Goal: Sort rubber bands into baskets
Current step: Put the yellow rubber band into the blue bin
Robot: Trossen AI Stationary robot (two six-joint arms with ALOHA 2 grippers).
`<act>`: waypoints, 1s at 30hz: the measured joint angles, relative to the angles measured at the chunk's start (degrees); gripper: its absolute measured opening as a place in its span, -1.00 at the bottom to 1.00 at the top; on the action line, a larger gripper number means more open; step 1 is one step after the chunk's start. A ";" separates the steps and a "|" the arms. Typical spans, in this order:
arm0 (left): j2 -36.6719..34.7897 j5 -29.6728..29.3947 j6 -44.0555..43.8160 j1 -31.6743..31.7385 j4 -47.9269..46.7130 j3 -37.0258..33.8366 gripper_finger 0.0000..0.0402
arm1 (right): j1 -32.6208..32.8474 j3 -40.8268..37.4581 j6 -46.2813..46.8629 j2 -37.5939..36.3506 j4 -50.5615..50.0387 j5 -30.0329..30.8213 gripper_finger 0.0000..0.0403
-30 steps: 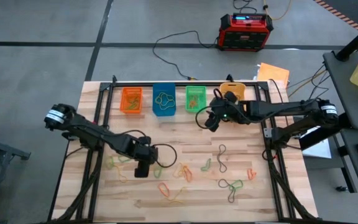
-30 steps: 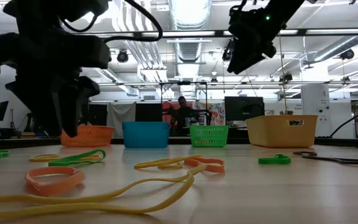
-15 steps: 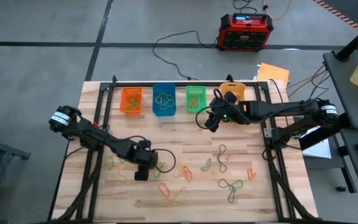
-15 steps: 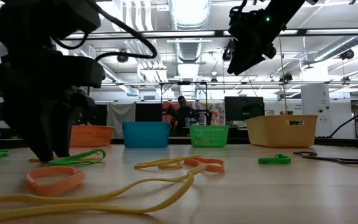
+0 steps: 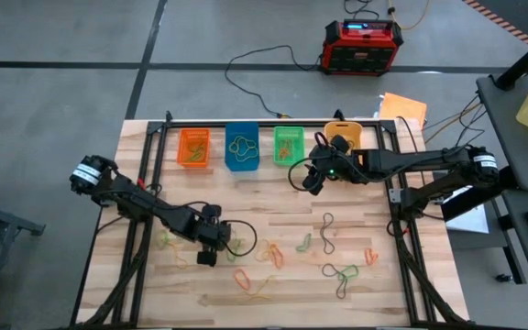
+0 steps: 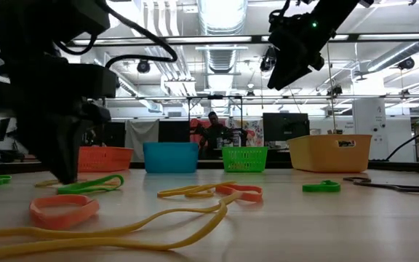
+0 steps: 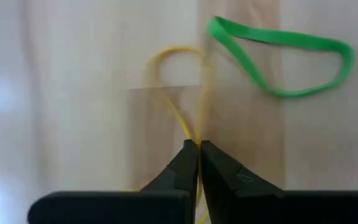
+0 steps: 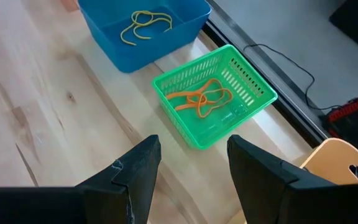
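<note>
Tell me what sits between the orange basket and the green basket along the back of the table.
The blue basket stands between the orange basket and the green basket, with yellow rubber bands inside it. The high view shows the row; the low view confirms it.

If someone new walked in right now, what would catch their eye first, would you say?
Probably the left gripper, shut on a yellow rubber band at the table's front left beside a green rubber band. Next, the right gripper hanging part open to the right of the green basket, which holds orange bands.

Grey floor point(image 5: 62, 92) behind the wooden table point(image 5: 374, 293); ceiling lights point(image 6: 220, 14) hang over distant monitors point(image 6: 282, 125).
</note>
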 joint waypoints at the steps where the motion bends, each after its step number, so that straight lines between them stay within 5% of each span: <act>1: -1.26 -0.49 0.60 0.04 0.15 -0.04 -1.00 | 0.00 -0.09 0.01 0.00 -0.01 0.00 -0.09; 20: -30.38 -16.56 9.38 3.78 2.64 0.31 -1.00 | -0.04 -1.29 -0.42 0.00 2.13 0.00 -0.09; 30: -34.32 -16.95 16.98 17.34 5.72 0.37 -1.00 | -0.04 -1.32 -1.03 0.00 3.54 0.02 -0.09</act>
